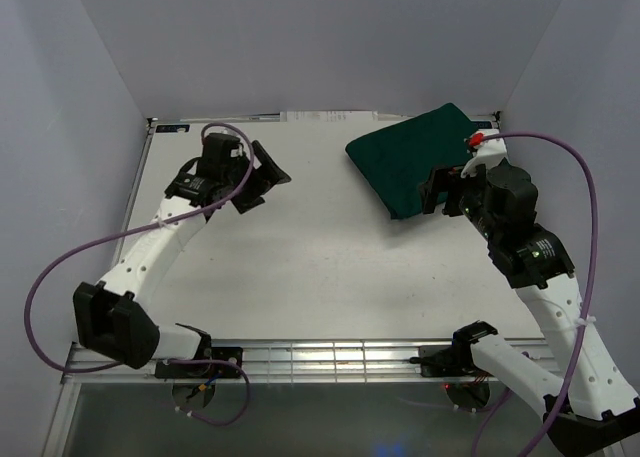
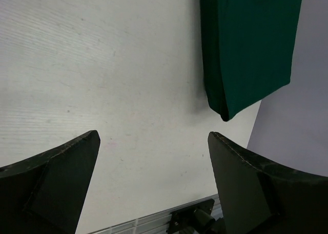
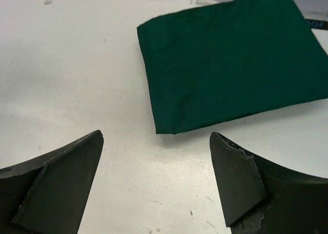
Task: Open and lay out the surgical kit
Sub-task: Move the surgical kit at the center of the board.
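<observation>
The two dark fingers [image 3: 61,183] of the right end effector [image 3: 156,142] are filling the bottom of the right wrist view. They are standing wide apart with only bare worktop [image 3: 77,65] showing between them, so this end effector is gripping nothing. Just ahead of those fingers, and reaching off to their right, the surgical kit [image 3: 230,60] is lying flat as a folded dark green cloth bundle. Its nearest corner is pointing toward the gap between the fingers without touching either one. From above, the right end effector [image 1: 445,189] is hanging over the near edge of the kit [image 1: 420,157]. It is sitting well above the cloth.

The left end effector [image 1: 262,184] is sitting well apart from the kit, with open worktop [image 1: 320,257] between them. Through its own camera the kit [image 2: 248,44] is appearing far ahead and to the right of the fingers [image 2: 56,183]. The left end effector [image 2: 154,142] is also spread wide and carrying nothing.

Beyond the kit, a strip of printed paper [image 1: 330,115] is lying along the far edge of the worktop. Purple cables [image 1: 60,267] are looping out from both arms, and a slotted metal rail [image 1: 330,357] is running along the near edge between the arm bases.
</observation>
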You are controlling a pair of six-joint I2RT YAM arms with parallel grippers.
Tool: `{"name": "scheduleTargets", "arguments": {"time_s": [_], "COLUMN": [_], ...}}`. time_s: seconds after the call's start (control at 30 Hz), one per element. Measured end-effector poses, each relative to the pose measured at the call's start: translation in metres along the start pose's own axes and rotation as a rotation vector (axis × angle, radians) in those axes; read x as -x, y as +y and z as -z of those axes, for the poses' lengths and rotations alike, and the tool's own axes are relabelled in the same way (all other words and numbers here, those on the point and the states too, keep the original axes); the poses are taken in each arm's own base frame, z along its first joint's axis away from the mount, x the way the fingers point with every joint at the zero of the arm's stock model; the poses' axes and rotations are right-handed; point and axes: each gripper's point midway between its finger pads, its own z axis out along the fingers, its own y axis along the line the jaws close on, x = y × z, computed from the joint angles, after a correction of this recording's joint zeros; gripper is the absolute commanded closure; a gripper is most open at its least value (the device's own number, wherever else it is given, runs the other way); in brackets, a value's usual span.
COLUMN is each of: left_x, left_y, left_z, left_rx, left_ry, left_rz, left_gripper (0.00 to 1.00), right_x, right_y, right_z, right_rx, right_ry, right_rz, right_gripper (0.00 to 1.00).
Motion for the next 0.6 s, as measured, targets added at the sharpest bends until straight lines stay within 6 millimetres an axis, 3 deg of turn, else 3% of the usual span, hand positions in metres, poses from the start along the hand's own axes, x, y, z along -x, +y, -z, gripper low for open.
{"name": "scheduleTargets", "arguments": {"time_s": [0.13, 0.4, 0.6], "left_x": [-0.027, -0.064, -0.096], "left_y": [-0.032, -0.096, -0.139], "left_z": [-0.039, -0.12, -0.175], "left_rx": [0.014, 0.043, 0.017], "left_ry": [0.07, 0.069, 0.065], "left_rz": [-0.007, -0.033, -0.064], "left_gripper": [0.02, 0.02, 0.11], "right_x": [-0.016, -0.017, -0.015], "right_y": [-0.001, -0.001, -0.002], "right_z": [-0.012, -0.012, -0.011], "right_rx": [-0.017, -0.03, -0.043], "right_ry": [0.074, 0.074, 0.066], "right_rz": [-0.027, -0.072, -0.092], "right_gripper": [0.1, 0.1, 0.1]}}
